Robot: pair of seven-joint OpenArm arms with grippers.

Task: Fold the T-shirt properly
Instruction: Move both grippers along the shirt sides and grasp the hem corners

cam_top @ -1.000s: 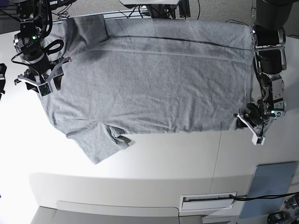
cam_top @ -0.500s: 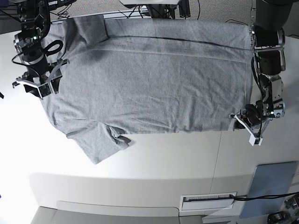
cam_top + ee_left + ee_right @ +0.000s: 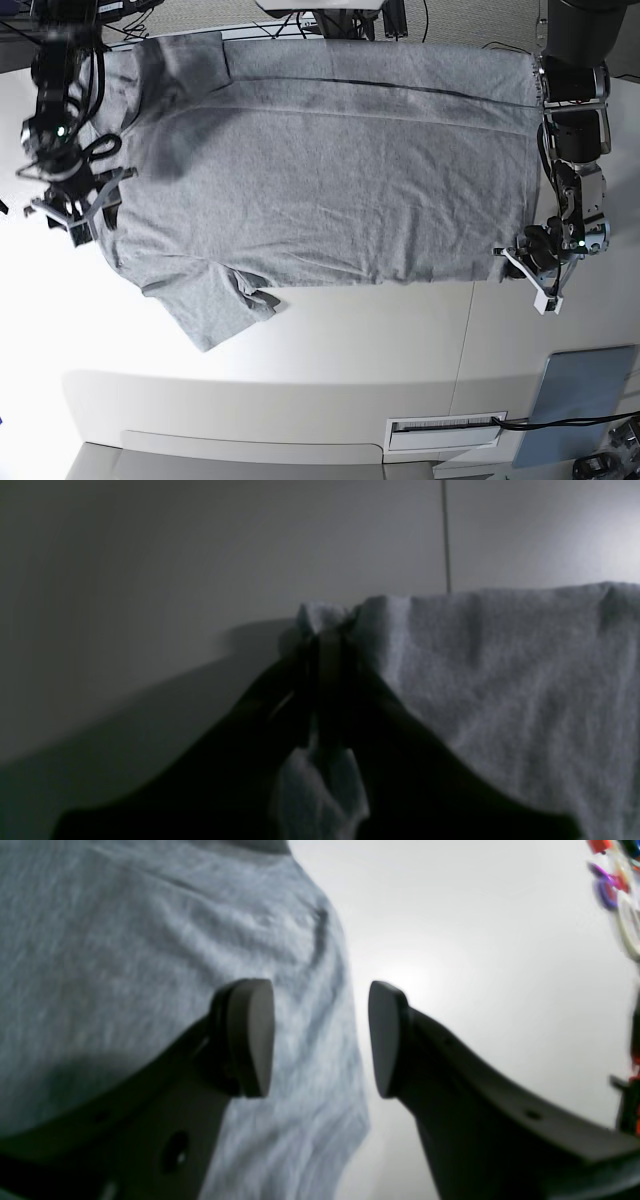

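While the T-shirt [image 3: 330,170] lies spread flat on the worktop [image 3: 330,350], I see the left hand [image 3: 327,645] clenched on its hem corner; right hand [image 3: 320,1037] released, straddling its opposite edge.

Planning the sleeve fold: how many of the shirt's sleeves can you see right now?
2 on the T-shirt. Lower sleeve sticks out toward the table's front edge; upper sleeve lies folded over the top corner, near the right gripper.

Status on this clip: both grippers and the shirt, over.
Left gripper shut on T-shirt hem corner. Right gripper open over shirt's edge, holding nothing. Shirt spread flat, one sleeve rumpled. Nothing in the way.
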